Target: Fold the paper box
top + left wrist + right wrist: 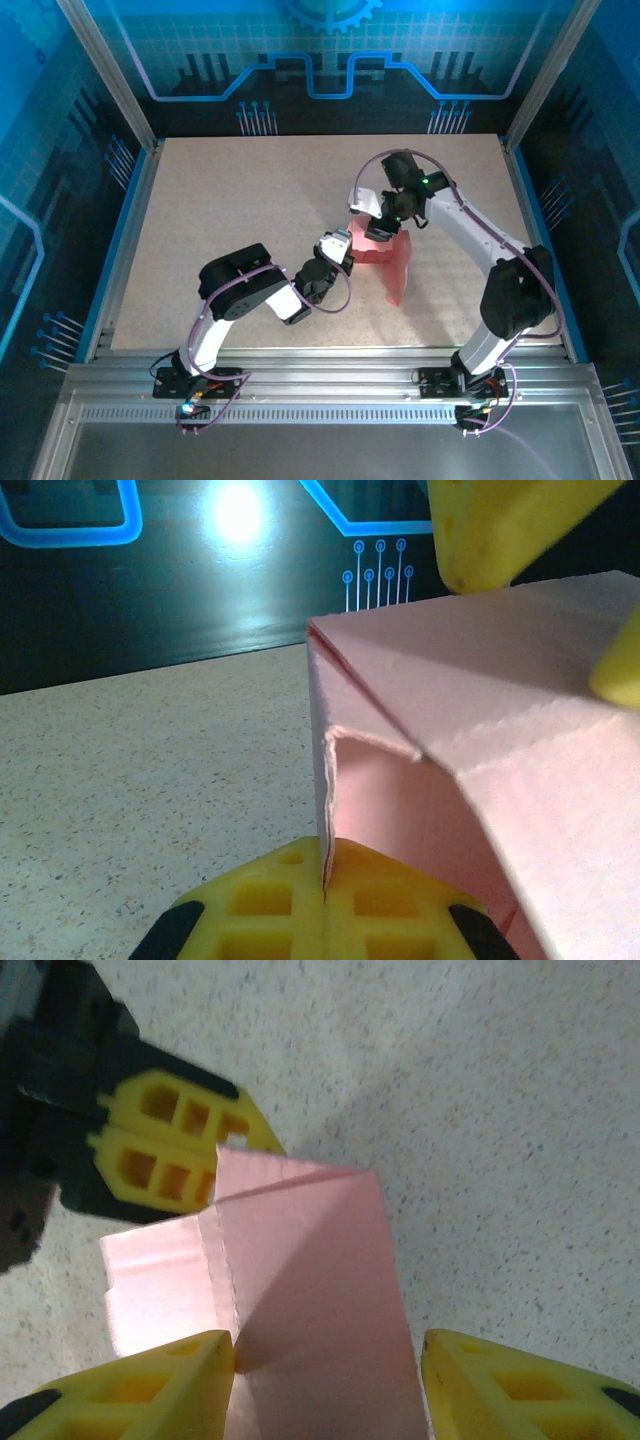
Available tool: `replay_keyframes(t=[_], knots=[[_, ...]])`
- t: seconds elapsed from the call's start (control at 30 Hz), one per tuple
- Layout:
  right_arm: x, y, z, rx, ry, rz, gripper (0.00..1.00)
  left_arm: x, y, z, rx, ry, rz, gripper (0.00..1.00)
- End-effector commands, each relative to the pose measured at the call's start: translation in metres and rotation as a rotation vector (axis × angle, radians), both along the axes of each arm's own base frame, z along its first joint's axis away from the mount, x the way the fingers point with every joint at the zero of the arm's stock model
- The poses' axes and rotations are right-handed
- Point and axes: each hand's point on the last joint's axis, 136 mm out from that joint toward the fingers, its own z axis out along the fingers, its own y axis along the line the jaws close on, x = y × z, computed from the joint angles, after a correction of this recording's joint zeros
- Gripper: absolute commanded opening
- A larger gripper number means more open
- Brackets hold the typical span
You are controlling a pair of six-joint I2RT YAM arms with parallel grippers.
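While the left gripper (pixel 325 865) is pinching the box (pixel 390 262), the spread right gripper (pixel 328 1345) is straddling it; squeezing risks crushing the card.

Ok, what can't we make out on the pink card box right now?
1. Top view: upper folds of the pink thin-card paper box hide under the right gripper.
2. Left wrist view: the frame edge cuts off the box's right side, beyond where the left gripper pinches it.
3. Right wrist view: unclear whether the right gripper presses the panel or just straddles it.
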Motion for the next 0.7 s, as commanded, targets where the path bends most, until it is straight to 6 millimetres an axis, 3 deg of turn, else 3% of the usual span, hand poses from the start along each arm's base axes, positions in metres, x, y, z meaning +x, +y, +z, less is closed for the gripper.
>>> replay_keyframes(t=[0.0,0.07,0.17,0.27,0.43,0.67], knots=[[0.009,0.01,0.042,0.187,-0.066,-0.082,0.55,-0.007,-0.005,-0.034,0.082,0.103,-0.043,0.0],[0.021,0.004,0.061,0.264,-0.112,-0.213,0.56,-0.006,-0.005,-0.033,0.079,0.107,-0.043,0.0],[0.033,-0.024,0.081,0.327,-0.169,-0.495,0.58,-0.006,-0.005,-0.029,0.076,0.113,-0.042,0.0],[0.022,-0.055,0.088,0.429,-0.181,-0.783,0.6,-0.005,-0.006,-0.027,0.075,0.109,-0.042,0.0],[-0.036,-0.081,0.071,0.661,-0.081,-1.009,0.6,-0.003,-0.006,-0.028,0.067,0.138,-0.037,0.0],[-0.112,-0.097,0.05,0.636,0.009,-1.147,0.64,0.002,-0.009,-0.024,0.067,0.196,-0.017,0.0]])
